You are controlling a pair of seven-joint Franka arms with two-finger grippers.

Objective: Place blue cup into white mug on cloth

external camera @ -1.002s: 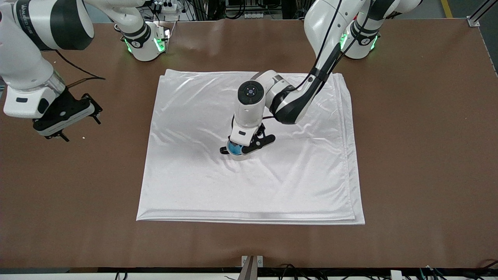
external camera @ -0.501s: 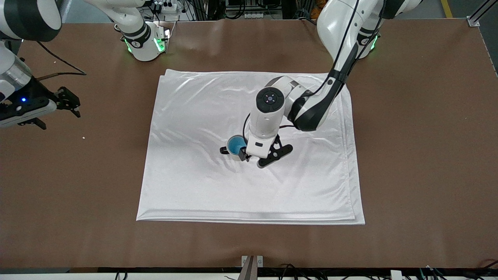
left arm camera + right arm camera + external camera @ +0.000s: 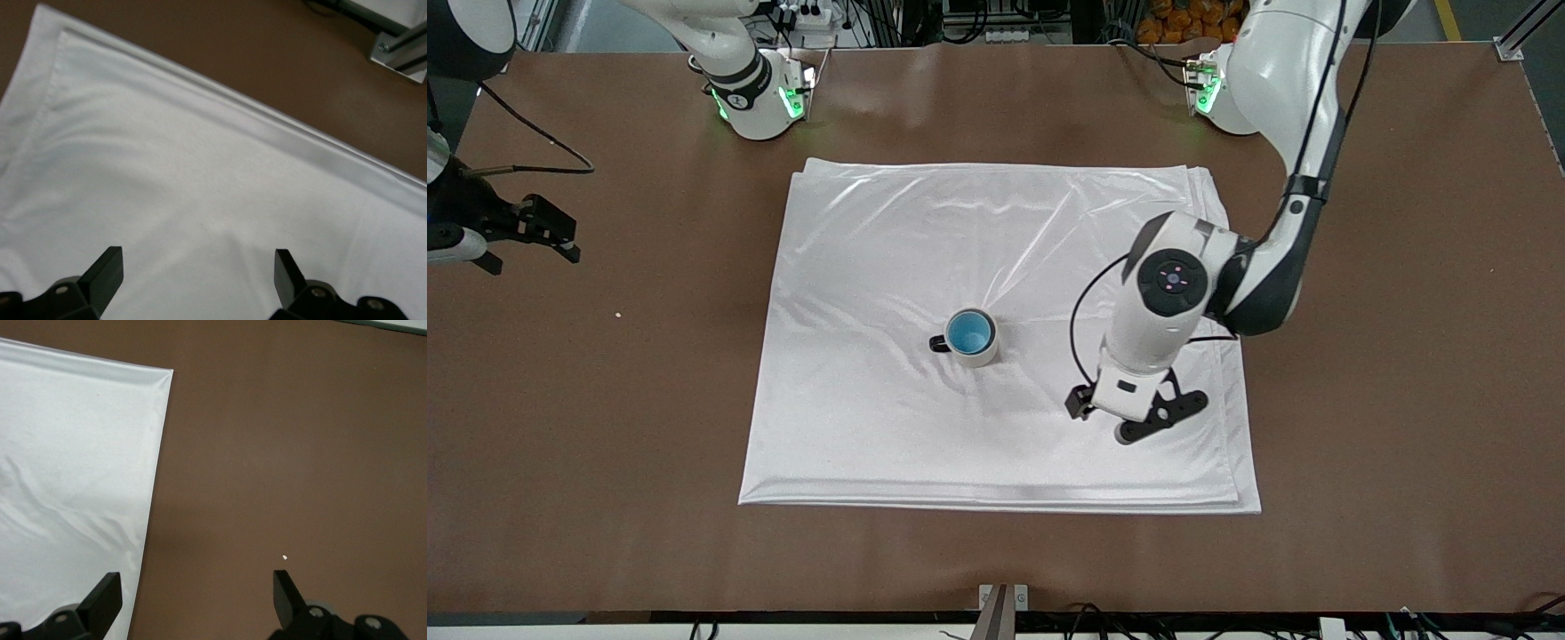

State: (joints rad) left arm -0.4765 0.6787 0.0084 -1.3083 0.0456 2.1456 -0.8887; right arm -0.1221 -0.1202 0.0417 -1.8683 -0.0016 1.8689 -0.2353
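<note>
The blue cup (image 3: 968, 332) sits inside the white mug (image 3: 972, 339) at the middle of the cloth (image 3: 871, 427). The left gripper (image 3: 1138, 418), spread and empty, is the nearer 1. The right gripper (image 3: 525, 233), also spread, waits over bare table (image 3: 1405, 356).

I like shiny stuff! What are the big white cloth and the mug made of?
The cloth looks like satin-type fabric: glossy streaks, soft wrinkles, stitched hems. The white mug is probably glazed ceramic, though plastic is possible: smooth, matte-cream wall and a black handle.
</note>
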